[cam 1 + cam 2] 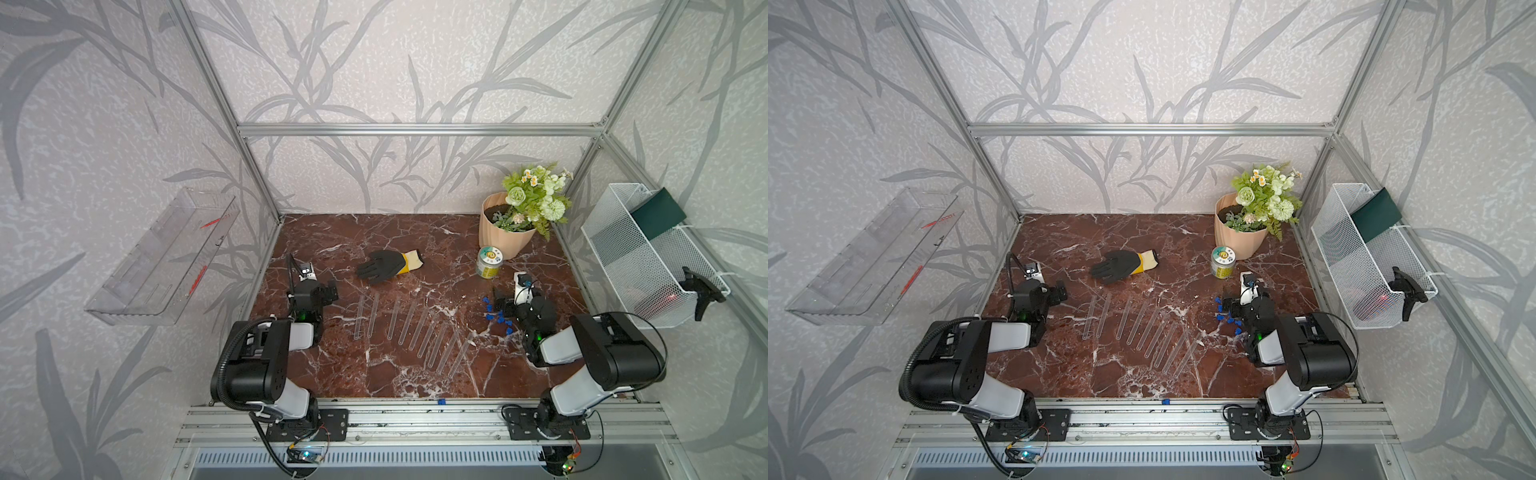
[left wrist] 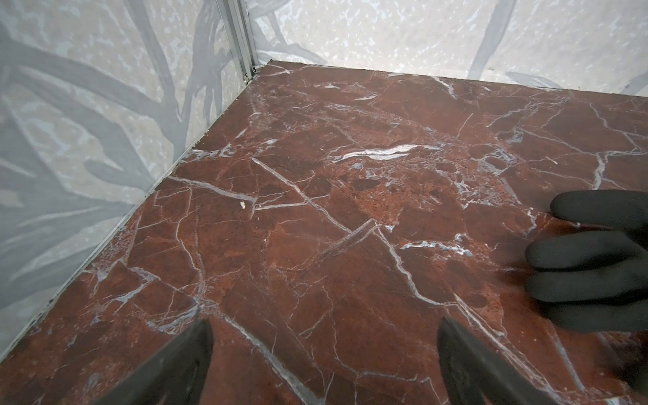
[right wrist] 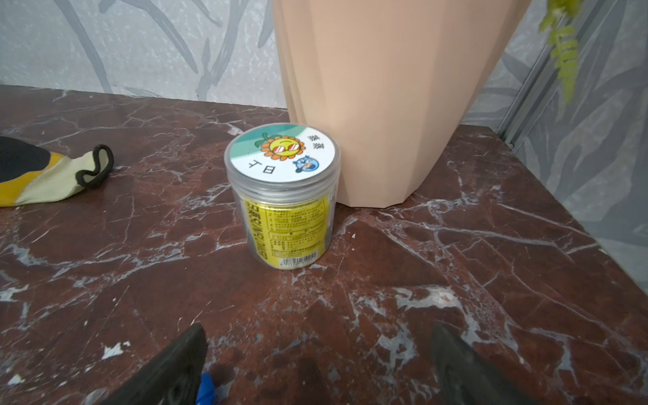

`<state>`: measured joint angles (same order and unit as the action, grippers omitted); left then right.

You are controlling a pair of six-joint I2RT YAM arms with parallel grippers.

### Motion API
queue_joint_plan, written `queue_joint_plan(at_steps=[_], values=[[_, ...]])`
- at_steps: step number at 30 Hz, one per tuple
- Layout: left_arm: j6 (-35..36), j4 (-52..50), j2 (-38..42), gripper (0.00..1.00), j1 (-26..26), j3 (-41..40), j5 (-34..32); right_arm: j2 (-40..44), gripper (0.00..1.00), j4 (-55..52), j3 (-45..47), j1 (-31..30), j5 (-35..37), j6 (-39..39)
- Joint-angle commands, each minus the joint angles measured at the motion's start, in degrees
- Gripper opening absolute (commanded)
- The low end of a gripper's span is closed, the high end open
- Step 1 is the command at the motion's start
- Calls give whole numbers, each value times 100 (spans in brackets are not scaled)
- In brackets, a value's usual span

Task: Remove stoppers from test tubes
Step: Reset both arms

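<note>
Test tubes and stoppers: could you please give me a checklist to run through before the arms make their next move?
1. Test tubes uncapped: ok, no blue on any in both top views.
2. Left gripper open, empty: ok.
3. Right gripper open, empty: ok, though a stopper lies beside one of its fingers.
4. Stoppers gathered in one pile: not ok, a stray stopper sits on the front rail.
5. Glove apart from the tubes: ok.
6. Tubes undamaged: cannot tell.
</note>
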<state>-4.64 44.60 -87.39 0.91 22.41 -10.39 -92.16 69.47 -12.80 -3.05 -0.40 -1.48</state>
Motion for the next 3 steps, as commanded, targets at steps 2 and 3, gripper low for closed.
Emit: queue_joint_plan(at_steps=[2,3], values=[[87,137,21,99,-8,109,2,135,99,-797,-563,59,-69,92],[90,141,23,99,-11,108,-2,146,99,-996,-666,59,-131,56]])
